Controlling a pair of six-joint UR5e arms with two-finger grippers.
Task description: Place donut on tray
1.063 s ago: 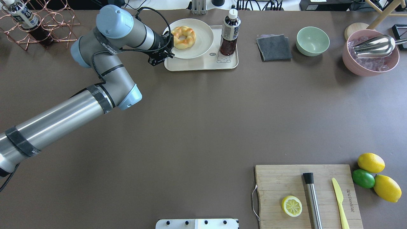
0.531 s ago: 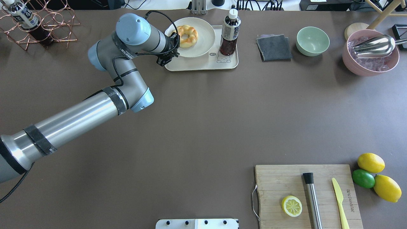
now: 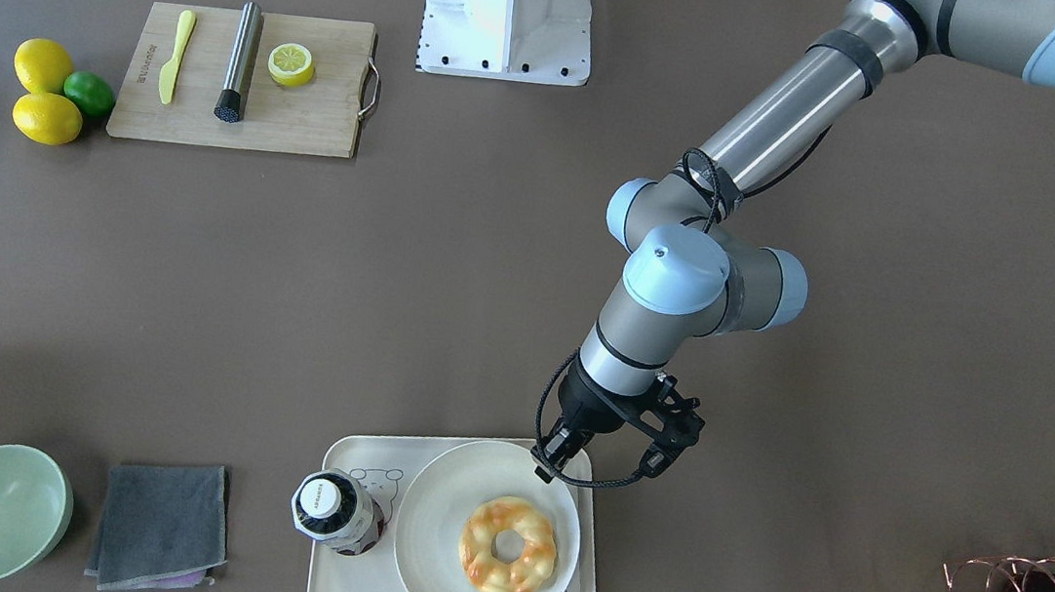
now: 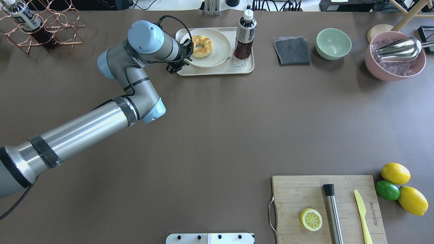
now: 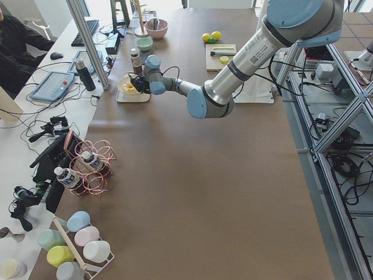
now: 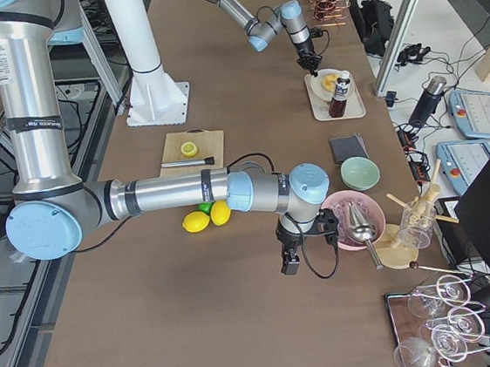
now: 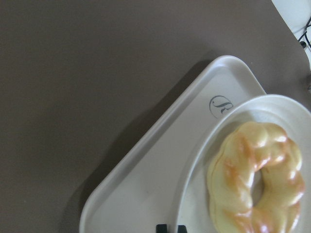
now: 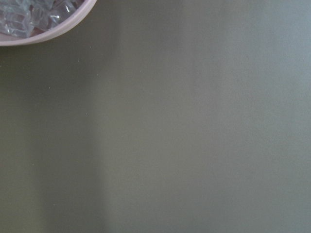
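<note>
Light falls soft and even from above, so the matte brown surface [image 4: 217, 118] shows no hot spots and only faint, short shadows. In my left wrist view the tray [image 7: 146, 184] throws a blurred one toward its left. Glare streaks the bare metal of my left arm [image 4: 74, 134] and the scoop [image 4: 396, 49], and small highlights sit on the donut [image 7: 233, 165]. The plate [image 7: 291, 109] nears white-out. My right wrist view is hazy and faintly banded. In the side views the frame posts [image 5: 87, 41] lean at the edges.
</note>
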